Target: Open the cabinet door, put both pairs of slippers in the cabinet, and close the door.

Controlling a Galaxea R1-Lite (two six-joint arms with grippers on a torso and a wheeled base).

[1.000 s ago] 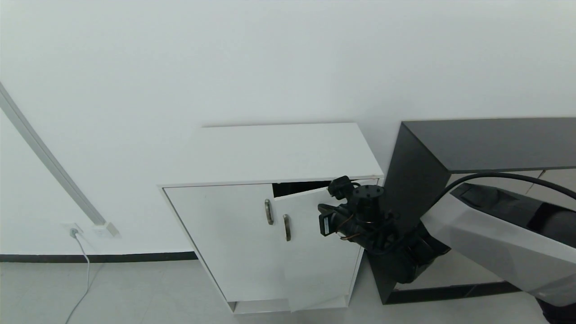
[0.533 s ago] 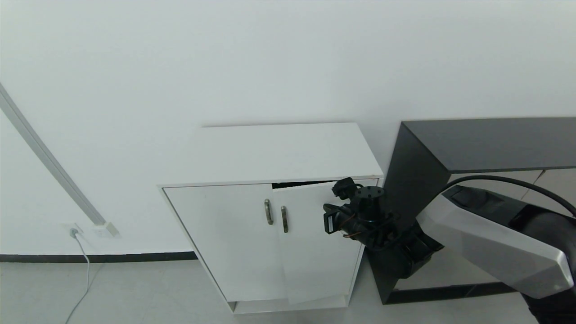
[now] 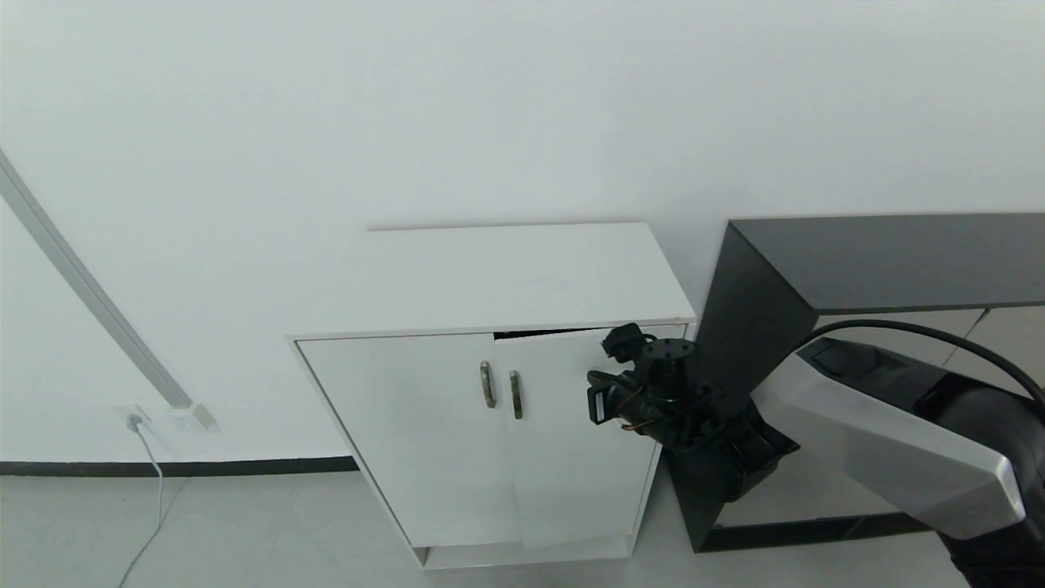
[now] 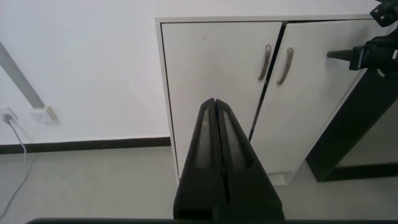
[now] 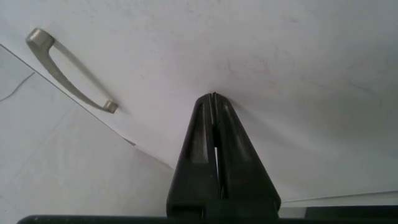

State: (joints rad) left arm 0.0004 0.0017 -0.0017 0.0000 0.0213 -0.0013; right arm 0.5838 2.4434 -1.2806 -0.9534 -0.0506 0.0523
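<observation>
Nearest us, the left gripper [image 4: 214,102] hangs with its fingers pressed together, well back from the cabinet [image 3: 506,278]. The right gripper [image 5: 214,98], likewise closed and holding nothing, appears to rest its tip on the right door [image 3: 571,474], apart from the handle [image 5: 68,71]. The door stands almost flush, with a thin dark gap at its top. We judge it a light, stiff, smooth panel: pushable on its face, graspable only by the handle.

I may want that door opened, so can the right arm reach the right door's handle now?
Probably yes: the right gripper, fingers shut, sits against the right door, and the handle lies bare beside it, nothing between. Fingers must open first.
</observation>
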